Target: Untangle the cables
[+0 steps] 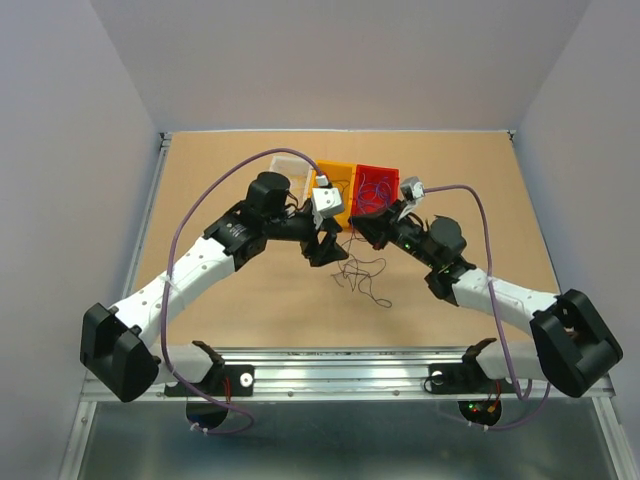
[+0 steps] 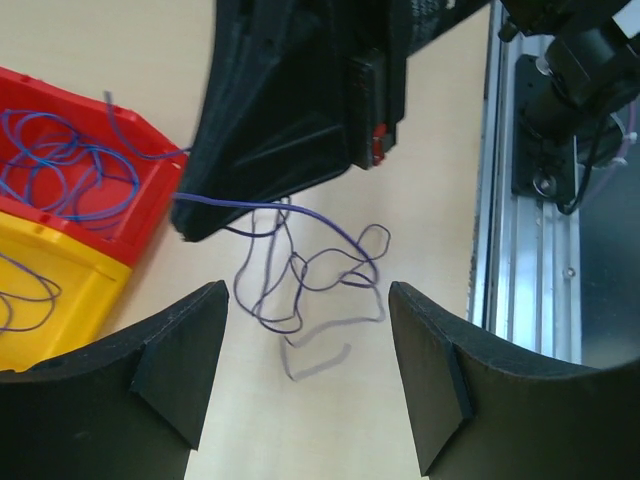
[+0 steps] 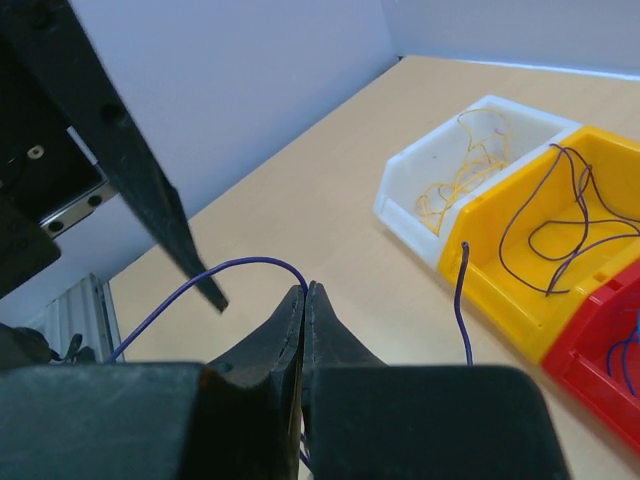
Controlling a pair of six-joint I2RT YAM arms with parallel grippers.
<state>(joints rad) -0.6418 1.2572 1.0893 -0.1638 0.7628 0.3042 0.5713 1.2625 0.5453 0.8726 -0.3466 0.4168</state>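
Two robot arms are shown, one left arm (image 1: 190,275) and one right arm (image 1: 500,295). One left end effector (image 2: 305,295) and one right end effector (image 3: 306,292) are counted. Three bins are seen on one worktop (image 1: 480,200): one white bin (image 3: 405,215), one yellow bin (image 3: 500,295), one red bin (image 3: 590,370). One loose tangle of cables (image 1: 360,272) is counted; its strands cannot be numbered.

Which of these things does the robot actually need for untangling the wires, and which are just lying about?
Part of the job:
- tangle of wires
- purple wire, pinched in the shut right end effector
- open left end effector, facing the tangle
- red bin, yellow bin and white bin, likely for sorting

Just there:
- metal rail
- grey walls
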